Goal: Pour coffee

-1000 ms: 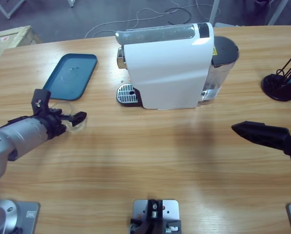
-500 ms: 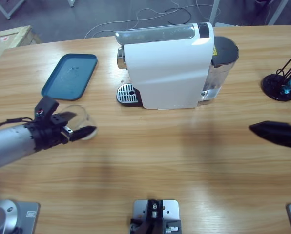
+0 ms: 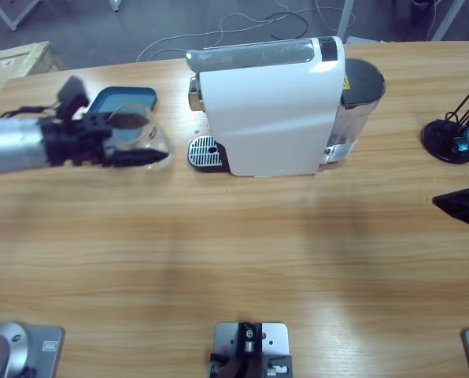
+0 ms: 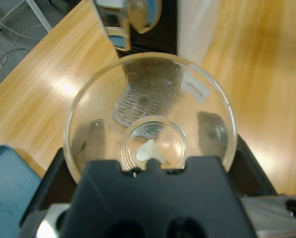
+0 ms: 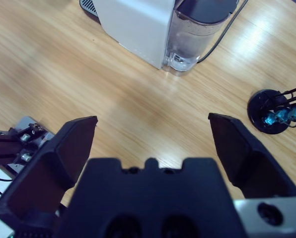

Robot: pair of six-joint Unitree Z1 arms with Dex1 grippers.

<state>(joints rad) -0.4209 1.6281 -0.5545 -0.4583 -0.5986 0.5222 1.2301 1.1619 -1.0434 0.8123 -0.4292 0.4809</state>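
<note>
My left gripper [image 3: 140, 138] is shut on a small clear glass tumbler [image 3: 157, 140], held above the table just left of the white coffee machine [image 3: 270, 118]. In the left wrist view I look into the tumbler [image 4: 150, 99] lying between the jaws of the left gripper [image 4: 150, 148]; the machine's spout [image 4: 138, 12] and grated drip tray [image 3: 204, 151] lie just beyond it. No coffee shows in the glass or elsewhere. My right gripper [image 5: 153, 129] is open with nothing in it, far right at the table's edge [image 3: 461, 206].
A blue tray [image 3: 124, 96] lies behind the left gripper, also at the left wrist view's corner [image 4: 9, 183]. The machine's clear water tank [image 5: 197, 29] faces the right arm. A black stand [image 3: 451, 138] sits at the far right. Cables trail behind the table.
The left arm has lifted the tumbler and carried it back and to the right, toward the machine's drip tray. The right gripper has drawn back toward the right edge.
</note>
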